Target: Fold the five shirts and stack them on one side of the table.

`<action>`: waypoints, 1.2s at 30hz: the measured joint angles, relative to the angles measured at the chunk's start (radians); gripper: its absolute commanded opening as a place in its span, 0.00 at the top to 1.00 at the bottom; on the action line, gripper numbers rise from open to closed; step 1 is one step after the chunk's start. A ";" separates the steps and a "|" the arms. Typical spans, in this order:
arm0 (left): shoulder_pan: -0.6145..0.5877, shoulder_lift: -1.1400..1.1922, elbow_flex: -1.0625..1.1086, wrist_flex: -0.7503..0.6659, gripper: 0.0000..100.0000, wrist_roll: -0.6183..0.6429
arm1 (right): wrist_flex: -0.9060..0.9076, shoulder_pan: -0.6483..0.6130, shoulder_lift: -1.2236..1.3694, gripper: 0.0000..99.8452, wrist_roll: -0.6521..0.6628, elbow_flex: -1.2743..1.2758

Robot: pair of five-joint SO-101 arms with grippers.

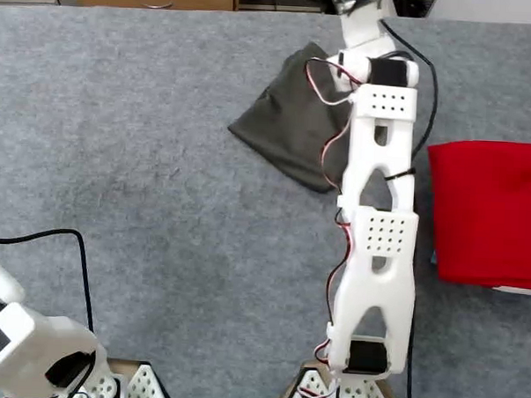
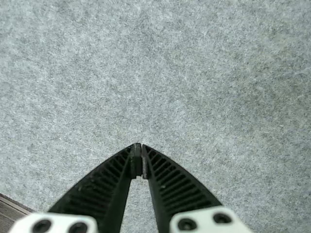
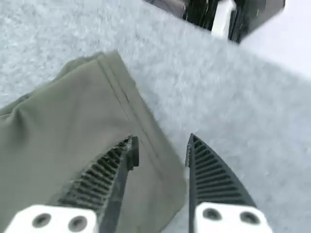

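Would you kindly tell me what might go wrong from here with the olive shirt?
1. The open right gripper straddles the olive shirt's edge, half over cloth, half over the table; closing there may pinch only a thin hem that slips.
2. In the high view the shirt lies folded fairly flat, partly beneath the right arm; pulling it toward the red shirt might drag it out of shape.

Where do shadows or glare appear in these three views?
High view: even light; a dark shadow under the near edge of the olive-green cloth shirt, almost none from the white right arm on the grey felt table. Left wrist view: flat light around the shut left gripper, no glare. Right wrist view: a bright area past the table's edge, beyond the open right gripper.
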 measured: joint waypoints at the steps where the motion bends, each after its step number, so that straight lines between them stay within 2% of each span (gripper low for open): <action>1: 0.000 0.000 0.000 0.000 0.98 0.000 | 0.015 0.000 0.000 0.83 -0.021 0.000; 6: 0.000 0.000 0.000 0.000 0.98 0.000 | 0.138 0.003 0.000 0.83 -0.167 -0.064; 11: 0.000 0.000 0.000 0.000 0.98 0.000 | 0.331 -0.020 0.000 0.83 -0.397 -0.181; 13: 0.000 0.000 0.000 0.000 0.98 0.000 | 0.396 -0.037 -0.002 0.79 -0.494 -0.199; 17: 0.000 0.000 0.000 0.000 0.98 0.000 | 0.460 -0.072 -0.002 0.65 -0.660 -0.196; 20: 0.000 0.000 0.000 0.000 0.98 -0.002 | 0.468 -0.094 -0.002 0.58 -0.776 -0.161; 23: 0.000 0.000 0.000 0.000 0.98 -0.002 | 0.448 -0.092 0.002 0.58 -0.839 -0.112; 36: 0.003 0.000 0.000 0.000 0.98 -0.002 | 0.201 -0.100 0.210 0.58 -0.937 -0.075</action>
